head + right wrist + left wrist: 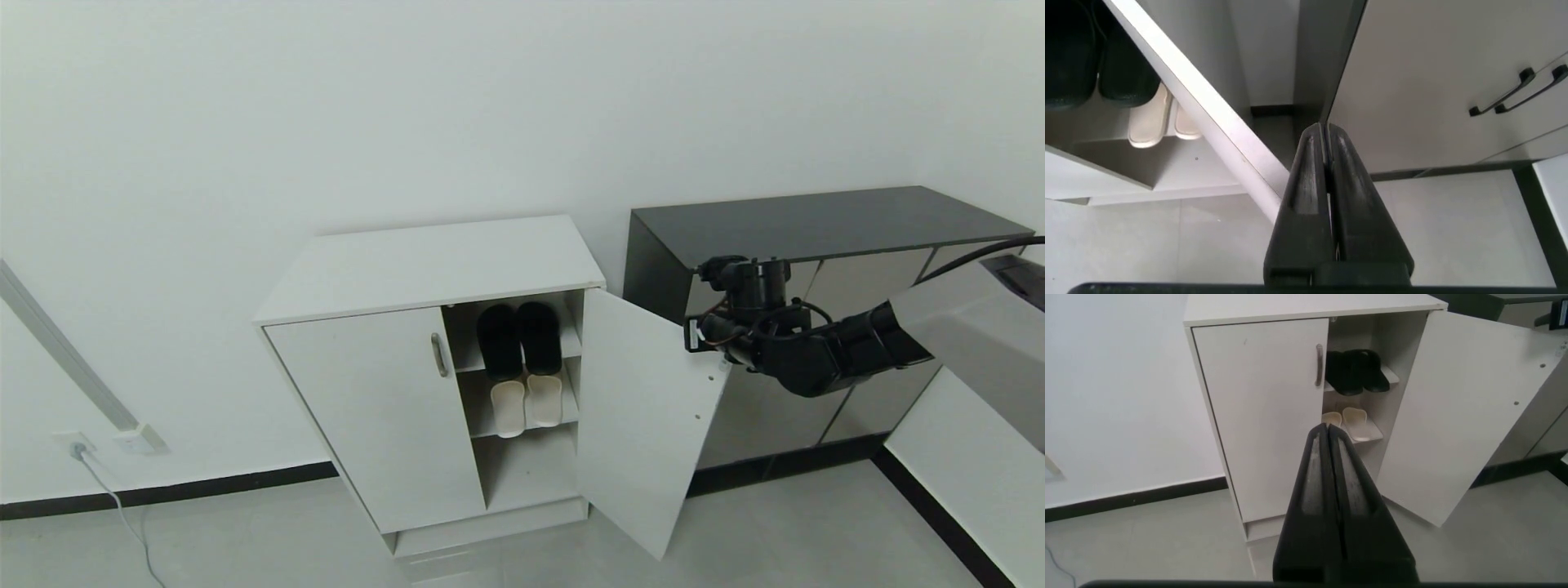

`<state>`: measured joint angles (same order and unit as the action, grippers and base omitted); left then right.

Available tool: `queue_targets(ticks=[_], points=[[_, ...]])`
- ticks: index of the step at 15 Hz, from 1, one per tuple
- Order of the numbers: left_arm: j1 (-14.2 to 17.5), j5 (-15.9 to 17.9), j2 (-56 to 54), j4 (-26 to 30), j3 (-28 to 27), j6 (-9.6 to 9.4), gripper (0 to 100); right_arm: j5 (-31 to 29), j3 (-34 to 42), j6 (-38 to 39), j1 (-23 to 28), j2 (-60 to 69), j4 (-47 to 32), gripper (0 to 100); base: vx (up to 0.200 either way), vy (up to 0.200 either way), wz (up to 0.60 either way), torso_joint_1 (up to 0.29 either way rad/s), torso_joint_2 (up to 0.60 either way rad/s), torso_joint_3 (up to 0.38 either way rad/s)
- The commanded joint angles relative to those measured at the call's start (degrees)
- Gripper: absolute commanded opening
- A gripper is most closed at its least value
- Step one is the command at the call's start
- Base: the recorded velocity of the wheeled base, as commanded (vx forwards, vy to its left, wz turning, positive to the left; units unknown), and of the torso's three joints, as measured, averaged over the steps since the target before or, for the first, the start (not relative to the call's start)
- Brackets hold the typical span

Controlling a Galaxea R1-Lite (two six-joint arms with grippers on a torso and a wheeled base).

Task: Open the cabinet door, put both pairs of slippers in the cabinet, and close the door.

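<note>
A plain white wall [326, 122] fills the background, above a pale grey floor [775, 531]. In the head view, a white two-door cabinet [433, 257] stands against the wall at the centre. A dark sideboard [816, 216] sits just beside it at 3 o'clock.

The cabinet's left door [384, 408] is shut, and its metal handle [439, 354] is at the inner edge. The right door [645, 408] stands wide open, swung out toward 4 o'clock with its inner face showing.

Inside, the black slippers [518, 339] lie side by side on the upper shelf. The white slippers [526, 402] lie on the shelf directly below, at 6 o'clock from the black pair.

My right arm [816, 359] comes in from 3 o'clock. The right jaws are pressed together, holding nothing, at the top outer corner of the open door. I cannot tell whether they touch it. The left jaws are also pressed together and empty, held back from the cabinet and pointing at its front.

I judge that both pairs are stowed and only closing the door is left. The next move calls for pressing the door's outer face near its free edge. The push should swing it round toward 9 o'clock until it sits flush beside the left door. It should follow the hinge arc so the jaws do not slide off the corner.
</note>
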<state>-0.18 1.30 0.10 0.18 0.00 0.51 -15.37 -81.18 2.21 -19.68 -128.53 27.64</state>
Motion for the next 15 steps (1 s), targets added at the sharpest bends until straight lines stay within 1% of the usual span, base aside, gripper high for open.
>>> queue_targets(ticks=[1, 5, 8, 11, 15], points=[[0.0, 0.0, 0.0, 0.0, 0.0, 0.02, 0, 0.0, 0.2, 0.0, -0.1, 0.0, 0.0, 0, 0.0, 0.0, 0.0, 0.0, 0.0, 0.0], [0.0, 0.0, 0.0, 0.0, 0.0, 0.02, 0, 0.0, 2.0, 0.0, -0.5, 0.4, 0.0, 0, 0.0, 0.0, 0.0, 0.0, 0.0, 0.0], [0.0, 0.0, 0.0, 0.0, 0.0, 0.02, 0, 0.0, 4.3, 0.0, -1.7, 1.9, 0.1, 0, 0.0, 0.0, 0.0, 0.0, 0.0, 0.0], [0.0, 0.0, 0.0, 0.0, 0.0, 0.02, 0, 0.4, 11.4, 0.2, -6.7, 5.3, 4.6, 0, 0.0, 0.0, 0.0, 0.0, 0.0, 0.0], [0.0, 0.0, 0.0, 0.0, 0.0, 0.02, 0, 0.4, 18.3, 0.2, -13.2, 8.5, 8.4, 0, 0.0, 0.0, 0.0, 0.0, 0.0, 0.0]])
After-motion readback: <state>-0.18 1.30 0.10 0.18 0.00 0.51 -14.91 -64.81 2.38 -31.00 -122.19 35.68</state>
